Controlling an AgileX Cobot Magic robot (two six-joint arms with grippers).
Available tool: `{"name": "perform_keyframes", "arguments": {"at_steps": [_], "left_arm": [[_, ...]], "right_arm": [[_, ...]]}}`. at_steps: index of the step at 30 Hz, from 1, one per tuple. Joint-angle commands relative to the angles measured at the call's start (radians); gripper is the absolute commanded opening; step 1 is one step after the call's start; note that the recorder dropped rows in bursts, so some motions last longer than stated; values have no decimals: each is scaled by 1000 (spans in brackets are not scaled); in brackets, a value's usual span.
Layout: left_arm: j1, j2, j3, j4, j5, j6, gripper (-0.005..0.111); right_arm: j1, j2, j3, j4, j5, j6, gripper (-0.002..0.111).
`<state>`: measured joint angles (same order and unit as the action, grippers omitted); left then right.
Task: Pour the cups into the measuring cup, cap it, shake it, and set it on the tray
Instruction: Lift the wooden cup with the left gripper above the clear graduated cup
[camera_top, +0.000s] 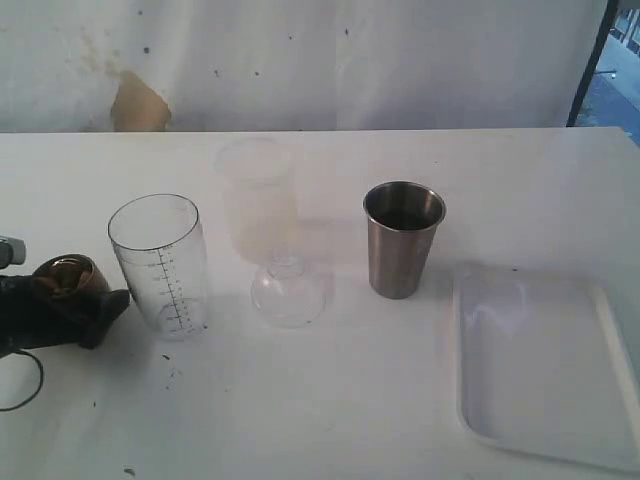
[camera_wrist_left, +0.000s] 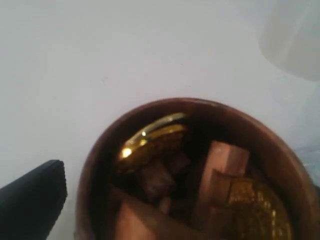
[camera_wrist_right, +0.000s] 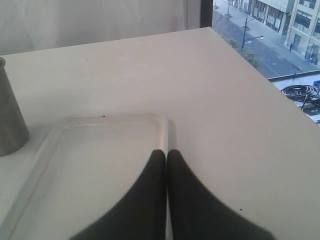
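Observation:
The small brown cup (camera_top: 68, 273) stands at the table's far left, with my left gripper (camera_top: 62, 305) open around it. It fills the left wrist view as the brown cup (camera_wrist_left: 200, 175), holding brown blocks, its shiny inner wall gleaming gold. One black finger (camera_wrist_left: 32, 200) lies against its side and the other is hidden. The clear measuring cup (camera_top: 160, 262) stands upright just right of it, uncapped. The steel tumbler (camera_top: 402, 240) stands mid-table. My right gripper (camera_wrist_right: 166, 151) is shut on nothing, in line with the right rim of the white tray (camera_wrist_right: 100, 120). That tray (camera_top: 545, 365) lies at the front right.
A frosted white plastic cup (camera_top: 258, 200) stands behind a clear domed lid (camera_top: 287, 291), between the measuring cup and the tumbler. The tumbler's side (camera_wrist_right: 10, 115) shows beside the tray. The table edge (camera_wrist_right: 280, 100) lies well past the tray, with a drop to the street.

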<state>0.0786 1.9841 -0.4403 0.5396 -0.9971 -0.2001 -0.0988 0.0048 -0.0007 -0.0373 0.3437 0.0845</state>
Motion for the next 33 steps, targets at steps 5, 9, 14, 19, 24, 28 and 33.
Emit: {"name": "perform_keyframes", "arguments": {"at_steps": [5,9,14,19,24,28,33], "left_arm": [[-2,-2,-3,20,17,-8,105],[-2,12,-30,26,24,-14,105],[-2,30,-51,50,30,-54,102],[-2,30,-50,52,32,-68,62],[-2,30,-48,93,51,-78,1],[-2,28,-50,65,40,-79,0],[-2,28,-50,45,-34,-68,0]], "right_arm": [[-6,-5,1,-6,-4,-1,0],[-6,-5,1,-6,-4,-1,0],[-6,-5,1,-6,-4,-1,0],[-6,-5,1,-6,-4,-1,0],[-6,-5,1,-6,-4,-1,0],[-6,-5,1,-6,-4,-1,0],[-6,-5,1,-6,-4,-1,0]]}}
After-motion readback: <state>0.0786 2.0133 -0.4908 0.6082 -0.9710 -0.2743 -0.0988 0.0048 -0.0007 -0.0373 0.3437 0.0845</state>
